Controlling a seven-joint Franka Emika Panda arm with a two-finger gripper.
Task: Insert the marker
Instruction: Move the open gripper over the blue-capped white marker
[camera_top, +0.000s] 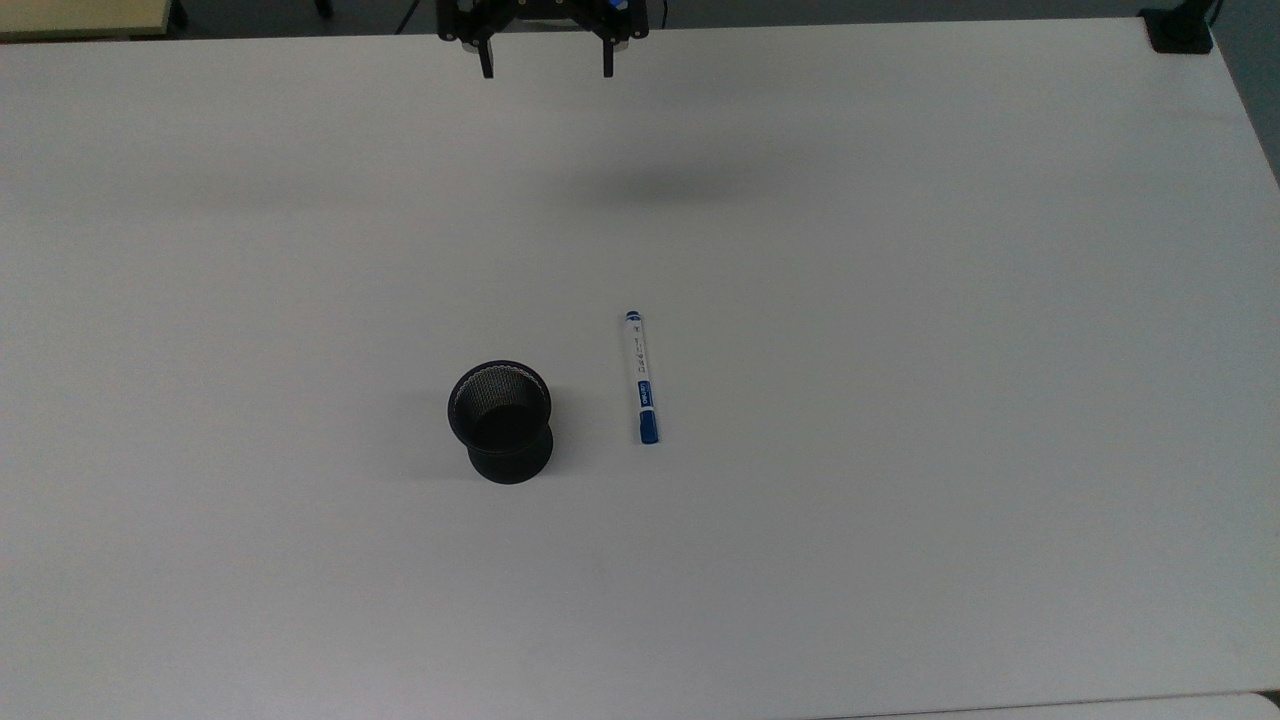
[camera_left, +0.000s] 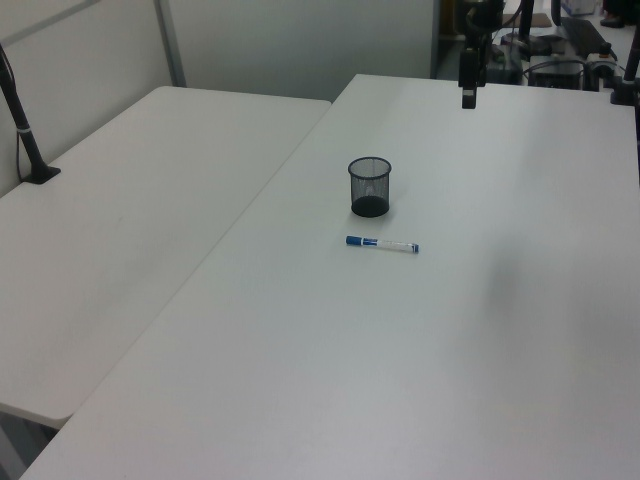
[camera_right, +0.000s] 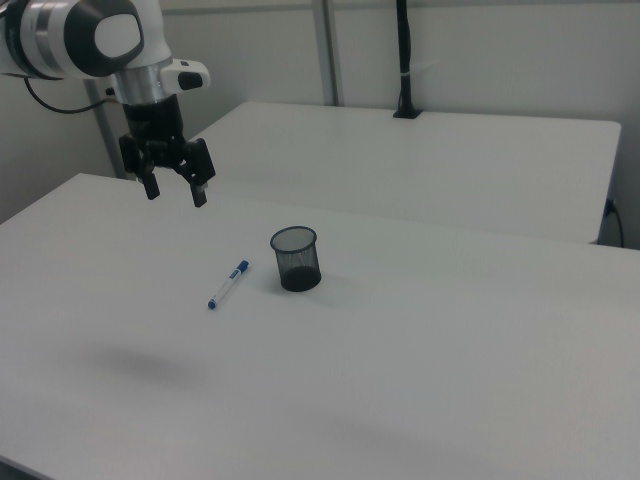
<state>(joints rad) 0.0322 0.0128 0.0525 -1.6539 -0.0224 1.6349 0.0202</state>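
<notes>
The marker (camera_top: 640, 377) lies flat on the white tabletop (camera_top: 900, 300) a little below the middle of the top view, its white barrel running almost straight up and down the frame, the blue cap at the lower end and the small blue tip at the upper end. Just to its left in the top view stands a black mesh cup (camera_top: 501, 420), upright, with its open mouth up — near the marker but not touching it.

In the left view the marker (camera_left: 382, 244) lies crosswise just below the cup (camera_left: 370, 187), in the upper middle of the frame. In the right view it (camera_right: 228, 284) sits left of the cup (camera_right: 296, 258), slanted, cap toward the cup.

The gripper (camera_top: 546, 70) hangs at the top edge of the top view, well apart from both things and clear above the tabletop — its two black fingers spread wide with nothing between them. In the right view the gripper (camera_right: 176, 192) is in the upper left, pointing down
</notes>
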